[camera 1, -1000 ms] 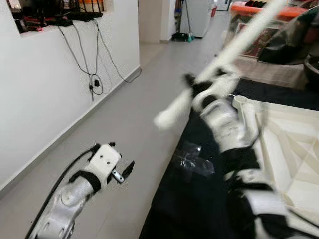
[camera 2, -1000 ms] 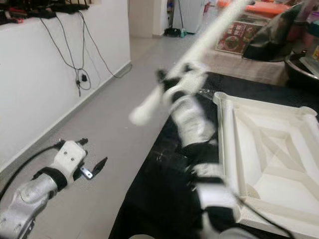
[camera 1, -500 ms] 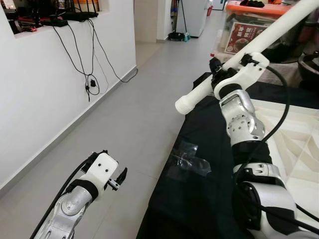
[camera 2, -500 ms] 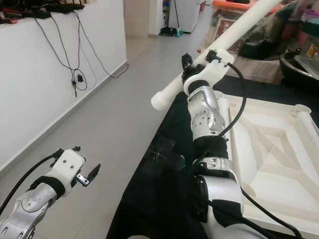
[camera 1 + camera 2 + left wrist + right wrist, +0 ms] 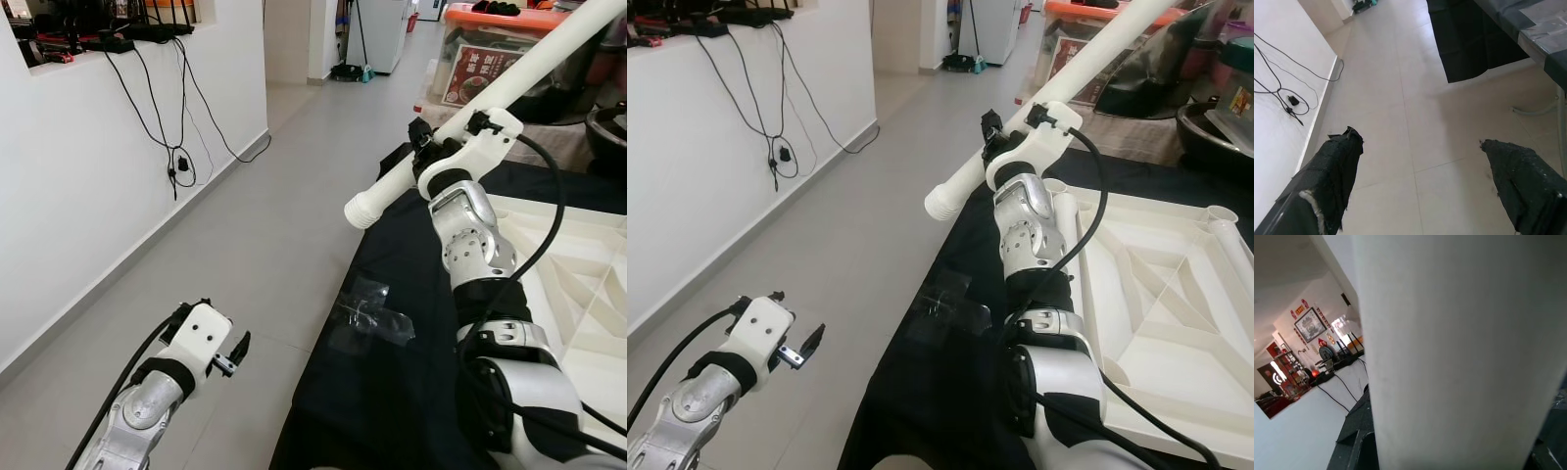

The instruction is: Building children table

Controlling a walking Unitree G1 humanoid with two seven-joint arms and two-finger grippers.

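Observation:
My right gripper (image 5: 423,145) is raised by the far left corner of the table top and shut on a long white table leg (image 5: 387,191). The leg slants up to the right and away from me, its round lower end pointing left. In the right wrist view the leg (image 5: 1459,352) is very close. The white table top (image 5: 1073,245) lies upside down on a black-covered surface, ribs showing, with a short socket (image 5: 1218,212) at a far corner. My left gripper (image 5: 235,351) hangs low over the floor, open with nothing between its fingers (image 5: 1337,166).
A black cloth (image 5: 392,392) covers the work surface, with a patch of clear tape (image 5: 370,315) near its left edge. Grey tiled floor (image 5: 265,245) lies to the left, beside a white wall with hanging cables (image 5: 181,157). Boxes (image 5: 490,44) and clutter stand beyond the surface.
A second ago the picture was blurred and the leg sat lower. Now the view is steady and the right gripper holds the leg a little higher. Over the last half second almost nothing has moved.

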